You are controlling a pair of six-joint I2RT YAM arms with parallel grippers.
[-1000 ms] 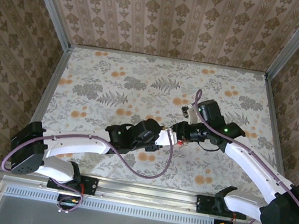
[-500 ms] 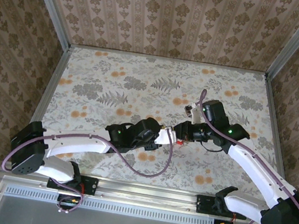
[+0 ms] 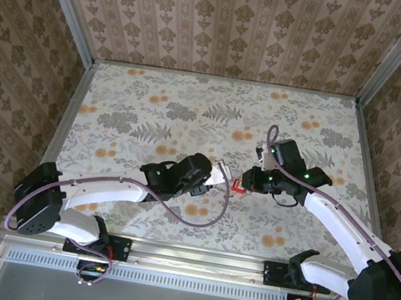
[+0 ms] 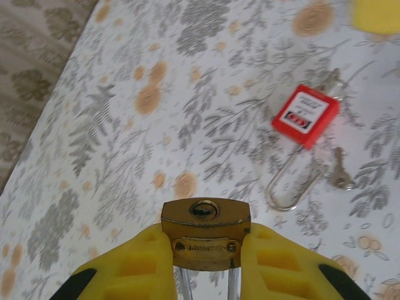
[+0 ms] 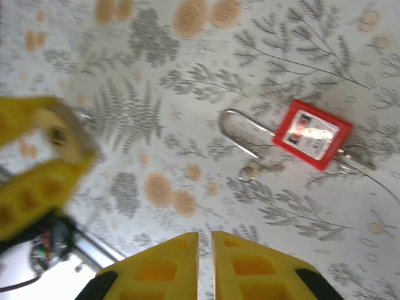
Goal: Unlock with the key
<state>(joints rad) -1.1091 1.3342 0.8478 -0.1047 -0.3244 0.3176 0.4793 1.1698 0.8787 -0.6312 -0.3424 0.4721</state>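
Note:
In the left wrist view my left gripper (image 4: pixel 205 236) is shut on the brass padlock (image 4: pixel 205 220), keyhole facing up and silver shackle running down between the yellow fingers. The key (image 4: pixel 339 176) lies flat on the flowered table, beside a red padlock with an open steel shackle. The right wrist view shows the same red padlock (image 5: pixel 312 134) and key (image 5: pixel 254 170) on the cloth ahead of my right gripper (image 5: pixel 205 242), whose jaws are nearly shut with nothing between them. From above, the red padlock lies between the left gripper (image 3: pixel 220 175) and right gripper (image 3: pixel 251 180).
A metal frame (image 3: pixel 69 109) and patterned walls (image 3: pixel 230 16) close the table in on three sides. The near rail (image 3: pixel 198 254) carries both arm bases. In the right wrist view the padlock (image 5: pixel 60 134) sits in the left gripper at the far left.
The two grippers have drawn apart, the left one back to the left with the padlock. The right jaws have nearly closed on nothing. The key and red padlock now lie on the table.

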